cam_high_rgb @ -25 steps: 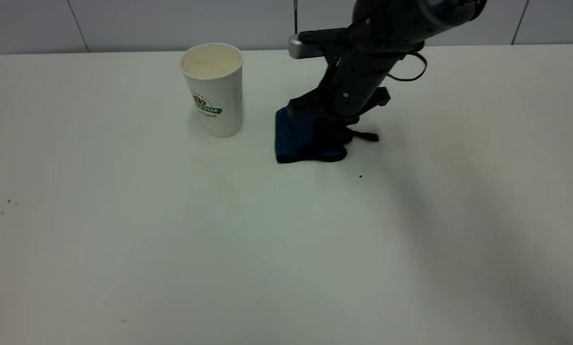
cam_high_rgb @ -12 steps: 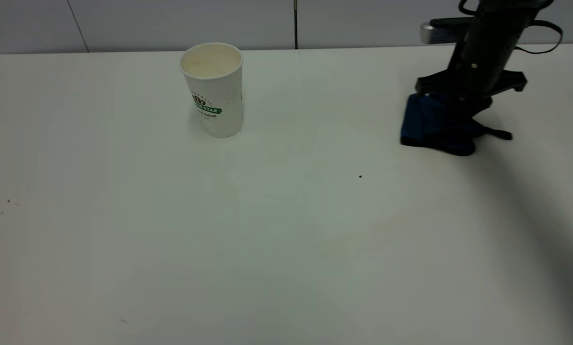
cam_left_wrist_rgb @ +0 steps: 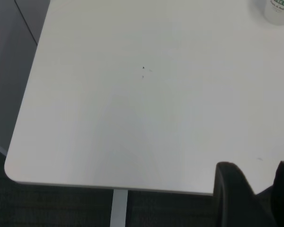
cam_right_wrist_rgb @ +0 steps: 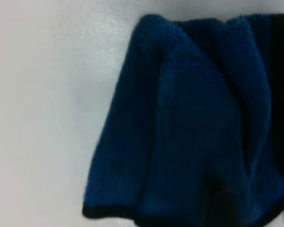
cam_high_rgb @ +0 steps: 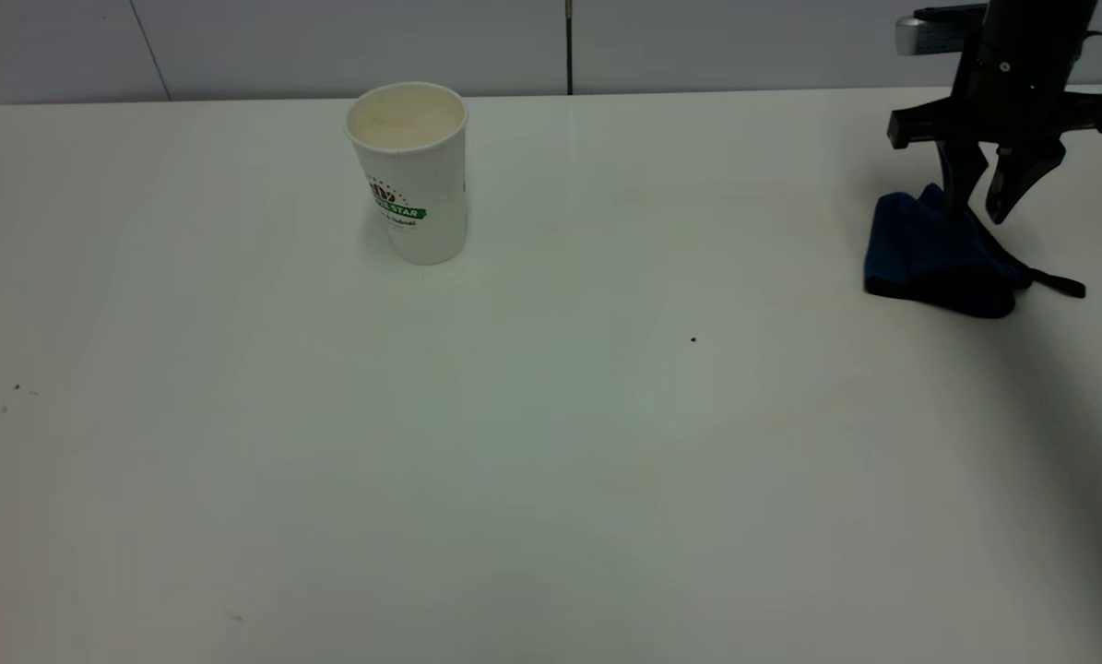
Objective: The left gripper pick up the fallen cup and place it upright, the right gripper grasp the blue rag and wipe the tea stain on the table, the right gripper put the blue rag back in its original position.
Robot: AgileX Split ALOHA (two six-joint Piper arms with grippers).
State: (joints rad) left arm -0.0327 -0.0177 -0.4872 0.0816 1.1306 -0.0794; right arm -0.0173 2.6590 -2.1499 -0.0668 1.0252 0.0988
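Note:
The cup [cam_high_rgb: 409,175] stands upright on the table [cam_high_rgb: 551,443] at the back left; its base also shows in the left wrist view [cam_left_wrist_rgb: 277,12]. The blue rag [cam_high_rgb: 933,258] lies crumpled on the table at the far right, its black loop tag [cam_high_rgb: 1058,284] pointing right. It fills the right wrist view [cam_right_wrist_rgb: 189,127]. My right gripper [cam_high_rgb: 977,212] hangs just above the rag's back edge, jaws open and empty. My left gripper [cam_left_wrist_rgb: 260,189] is open and empty over the table's near-left corner, out of the exterior view. No tan-brown tea stain shows.
A tiny dark speck [cam_high_rgb: 693,339] lies mid-table and a few more [cam_high_rgb: 16,388] at the left. The table's rounded corner and edge [cam_left_wrist_rgb: 19,177] show in the left wrist view, with dark floor beyond. A grey wall runs behind the table.
My right gripper carried the rag from beside the cup to the far right, set it down, opened and rose a little. The cup has not moved.

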